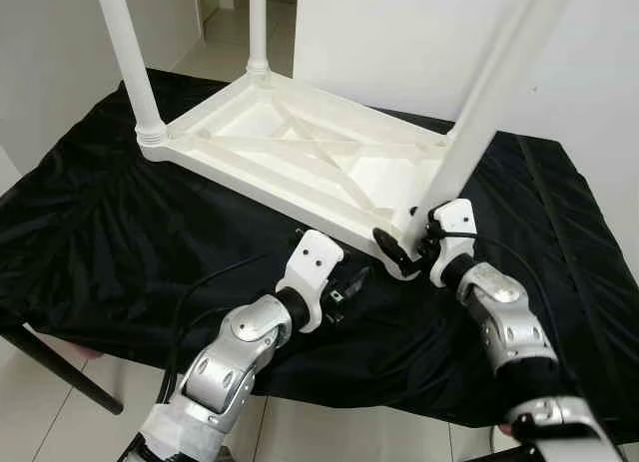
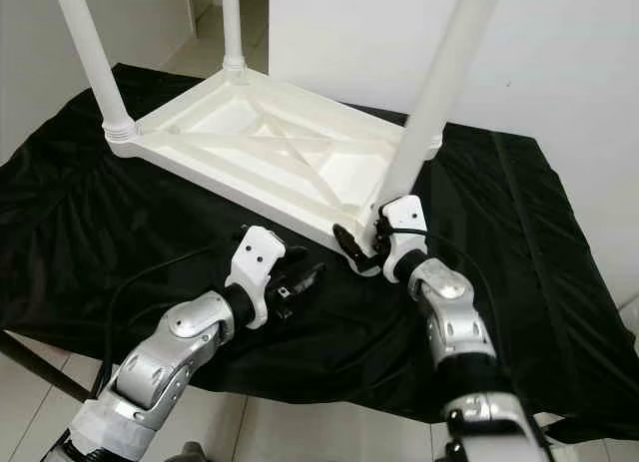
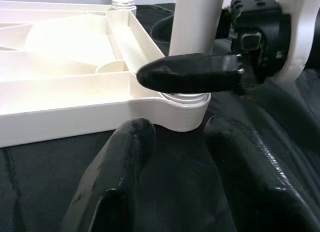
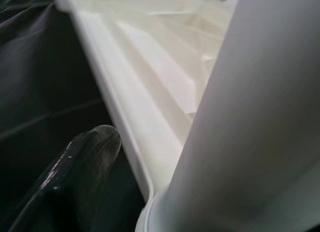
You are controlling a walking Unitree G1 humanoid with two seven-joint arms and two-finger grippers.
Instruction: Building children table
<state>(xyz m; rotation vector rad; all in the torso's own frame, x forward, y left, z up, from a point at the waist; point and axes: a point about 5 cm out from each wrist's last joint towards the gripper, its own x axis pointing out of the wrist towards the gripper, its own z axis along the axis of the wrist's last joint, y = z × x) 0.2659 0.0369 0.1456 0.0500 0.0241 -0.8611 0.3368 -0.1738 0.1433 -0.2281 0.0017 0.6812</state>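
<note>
Left eye view: I see the white plastic children's table top (image 1: 300, 148) lying upside down on a black cloth-draped work surface (image 1: 100, 232), ribbed underside facing up. Three white round plastic legs stand in its corner sockets: one at the far left corner (image 1: 128, 53), one at the far back corner (image 1: 258, 28), and one at the near right corner (image 1: 484, 113), tilted slightly toward the camera.

My right gripper (image 1: 404, 244) is at the base of the near right leg, right by the corner socket. One black finger (image 3: 192, 74) lies across the front of the leg just above the socket collar; the other is hidden behind the leg, so I read the fingers as open around it. Right wrist view confirms the leg close up, with one finger (image 4: 82, 162) apart from it.

My left gripper (image 1: 344, 282) hovers low over the cloth, just short of the same corner, fingers (image 3: 120, 177) spread apart, holding nothing. A black cable (image 1: 200, 282) trails across the cloth beside the left arm.
</note>
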